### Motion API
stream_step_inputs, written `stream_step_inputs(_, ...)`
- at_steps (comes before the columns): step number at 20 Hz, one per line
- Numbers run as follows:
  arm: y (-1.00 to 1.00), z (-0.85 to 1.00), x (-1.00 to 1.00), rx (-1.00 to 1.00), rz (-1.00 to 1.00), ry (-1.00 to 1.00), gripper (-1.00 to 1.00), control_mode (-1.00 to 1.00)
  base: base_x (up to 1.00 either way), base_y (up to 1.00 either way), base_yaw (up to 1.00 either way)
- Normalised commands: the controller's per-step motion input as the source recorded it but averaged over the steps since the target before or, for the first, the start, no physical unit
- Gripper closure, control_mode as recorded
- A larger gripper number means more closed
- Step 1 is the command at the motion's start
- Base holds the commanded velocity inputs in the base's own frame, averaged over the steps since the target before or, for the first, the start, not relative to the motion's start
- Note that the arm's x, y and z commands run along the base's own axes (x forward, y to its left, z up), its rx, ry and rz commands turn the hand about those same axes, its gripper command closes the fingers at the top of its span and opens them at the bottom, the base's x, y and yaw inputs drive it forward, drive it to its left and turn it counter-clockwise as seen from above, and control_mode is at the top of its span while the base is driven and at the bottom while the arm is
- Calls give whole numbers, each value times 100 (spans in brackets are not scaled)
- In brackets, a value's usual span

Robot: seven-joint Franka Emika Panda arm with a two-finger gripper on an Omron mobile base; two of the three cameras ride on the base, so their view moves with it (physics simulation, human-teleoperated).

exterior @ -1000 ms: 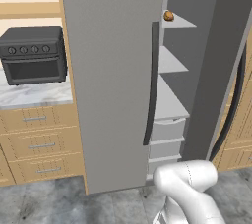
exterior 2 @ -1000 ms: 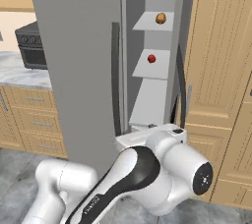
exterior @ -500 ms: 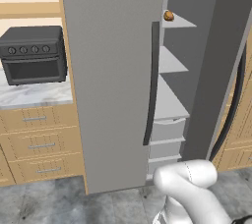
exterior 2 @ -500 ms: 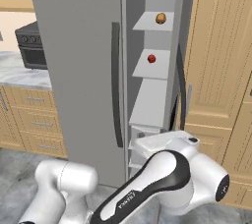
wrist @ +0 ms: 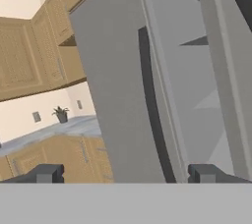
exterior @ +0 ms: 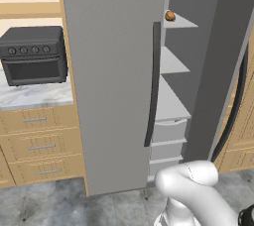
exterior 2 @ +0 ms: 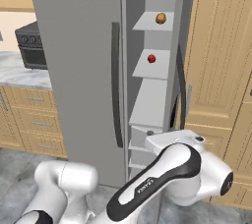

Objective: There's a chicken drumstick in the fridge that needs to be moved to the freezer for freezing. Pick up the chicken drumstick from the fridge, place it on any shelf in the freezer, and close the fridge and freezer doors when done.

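Note:
The chicken drumstick [exterior: 170,16] [exterior 2: 160,18], a small golden-brown lump, lies on the top shelf [exterior 2: 150,22] of the narrow freezer [exterior: 173,86], which stands open. The freezer door [exterior: 223,61] is swung out to the right, its dark handle [exterior: 236,96] facing away. The wide fridge door [exterior: 111,81] [exterior 2: 78,61] is closed, with its dark bar handle [exterior: 153,86] [wrist: 155,115]. My gripper [wrist: 125,174] is open with nothing in it, low down and pointing up along the fridge door; its fingertips [wrist: 49,173] stand far apart.
A small red item [exterior 2: 151,59] rests on the second freezer shelf, above grey drawers [exterior: 168,131]. A black countertop oven [exterior: 33,55] sits on the marble counter at left over wooden drawers [exterior: 39,145]. A tall wooden cabinet [exterior 2: 221,70] stands right of the open door.
My arm's big joint has swung a little to the right at the bottom of the right base view. The drumstick and both doors have not moved.

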Motion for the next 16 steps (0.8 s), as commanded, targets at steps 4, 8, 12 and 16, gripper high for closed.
stream_step_inputs(4,-32,-11,16,0,0,-3,-100,-100,0,0,0)
stream_step_inputs(8,-16,-18,22,0,0,-2,-100,-100,0,0,0)
stream_step_inputs(12,0,-30,30,0,0,0,-100,-100,0,0,0)
stream_step_inputs(16,0,-38,56,0,0,0,-100,-100,0,0,0)
